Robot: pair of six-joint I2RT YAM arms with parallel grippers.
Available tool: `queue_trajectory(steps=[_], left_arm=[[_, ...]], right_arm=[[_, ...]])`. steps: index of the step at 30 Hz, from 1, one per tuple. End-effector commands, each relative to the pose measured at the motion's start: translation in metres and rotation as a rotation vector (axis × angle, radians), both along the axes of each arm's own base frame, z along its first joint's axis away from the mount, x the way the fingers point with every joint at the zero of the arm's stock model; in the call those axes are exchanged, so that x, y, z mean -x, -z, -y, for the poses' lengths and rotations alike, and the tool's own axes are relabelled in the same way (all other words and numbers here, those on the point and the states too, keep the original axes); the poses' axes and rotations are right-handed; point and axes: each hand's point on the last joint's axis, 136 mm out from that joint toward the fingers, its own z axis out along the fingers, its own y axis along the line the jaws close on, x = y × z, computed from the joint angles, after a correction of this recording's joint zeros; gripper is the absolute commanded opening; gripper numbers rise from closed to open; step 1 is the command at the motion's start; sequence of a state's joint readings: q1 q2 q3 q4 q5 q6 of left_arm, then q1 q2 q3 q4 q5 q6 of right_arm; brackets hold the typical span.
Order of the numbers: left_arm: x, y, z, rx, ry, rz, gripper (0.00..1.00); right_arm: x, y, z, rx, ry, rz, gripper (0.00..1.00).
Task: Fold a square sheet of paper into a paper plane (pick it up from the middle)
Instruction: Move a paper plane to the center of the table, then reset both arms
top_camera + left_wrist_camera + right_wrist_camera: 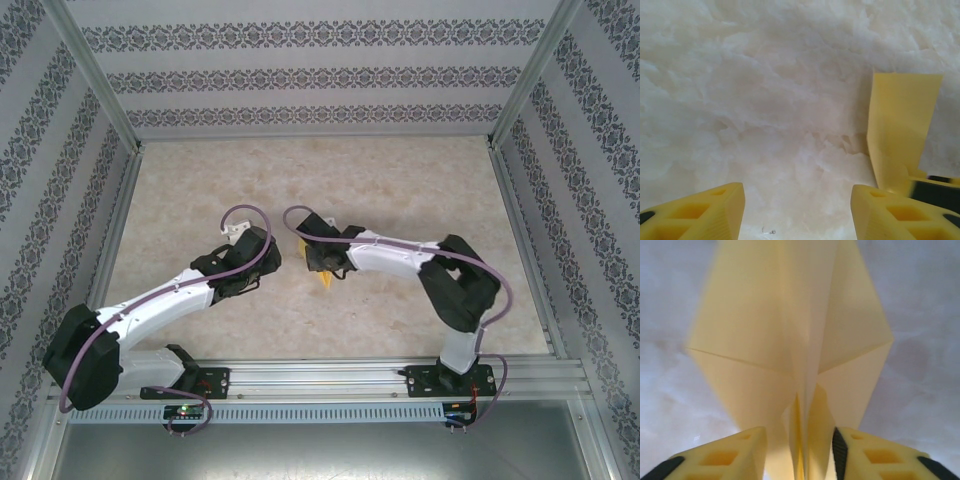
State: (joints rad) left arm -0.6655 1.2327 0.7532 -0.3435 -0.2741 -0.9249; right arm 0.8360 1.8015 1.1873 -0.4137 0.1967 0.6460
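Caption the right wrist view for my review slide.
Folded yellow-orange paper plane between the yellow fingers of the right gripper, over a mottled white table.

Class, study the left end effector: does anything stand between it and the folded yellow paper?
Nothing visible does. The left end effector hangs open over the table, and the folded paper stands just to its right, with bare surface between them. The paper's base sits between the fingers of the right end effector.
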Motion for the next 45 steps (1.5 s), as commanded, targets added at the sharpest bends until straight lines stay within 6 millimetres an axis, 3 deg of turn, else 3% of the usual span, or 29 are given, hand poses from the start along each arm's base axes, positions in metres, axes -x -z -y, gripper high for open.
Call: queue_trajectory(steps=[1, 6, 9, 14, 18, 24, 28, 32, 34, 39, 41, 42, 45], left_arm=[[-0.004, -0.018, -0.016, -0.033, -0.056, 0.046, 0.60], [-0.003, -0.023, -0.024, -0.055, -0.071, 0.068, 0.61], [-0.003, -0.029, -0.032, -0.090, -0.089, 0.083, 0.64], [-0.003, -0.041, -0.059, -0.211, -0.151, 0.121, 0.75], [-0.007, -0.056, -0.082, -0.345, -0.197, 0.156, 0.86], [-0.008, -0.092, -0.145, -0.628, -0.408, 0.228, 0.98], [-0.014, -0.088, -0.177, -0.699, -0.465, 0.185, 0.99], [-0.022, -0.068, -0.195, -0.788, -0.469, 0.164, 1.00], [-0.029, -0.057, -0.200, -0.828, -0.450, 0.164, 1.00], [-0.052, -0.024, -0.196, -0.832, -0.343, 0.185, 1.00], [-0.061, -0.011, -0.191, -0.813, -0.285, 0.216, 1.00], [-0.066, -0.009, -0.189, -0.801, -0.272, 0.242, 1.00], [-0.074, -0.002, -0.183, -0.774, -0.226, 0.290, 1.00]], right_arm=[[-0.007, -0.062, 0.004, -0.050, -0.010, 0.136, 0.46], [-0.007, -0.110, 0.036, -0.043, 0.021, 0.290, 0.49], [-0.008, -0.139, 0.080, 0.030, 0.098, 0.447, 0.55], [-0.009, -0.169, 0.170, 0.112, 0.281, 0.641, 0.78], [-0.012, -0.155, 0.236, 0.157, 0.404, 0.688, 0.94], [-0.027, -0.103, 0.294, 0.230, 0.434, 0.639, 0.96], [-0.043, -0.071, 0.307, 0.279, 0.396, 0.596, 0.97], [-0.061, -0.054, 0.302, 0.262, 0.333, 0.626, 0.97], [-0.070, -0.055, 0.302, 0.264, 0.319, 0.639, 0.97], [-0.086, -0.060, 0.285, 0.169, 0.232, 0.702, 0.97], [-0.084, -0.054, 0.268, 0.096, 0.139, 0.748, 0.96], [-0.082, -0.059, 0.270, 0.094, 0.165, 0.820, 0.97], [-0.068, -0.046, 0.277, 0.071, 0.191, 0.870, 0.98]])
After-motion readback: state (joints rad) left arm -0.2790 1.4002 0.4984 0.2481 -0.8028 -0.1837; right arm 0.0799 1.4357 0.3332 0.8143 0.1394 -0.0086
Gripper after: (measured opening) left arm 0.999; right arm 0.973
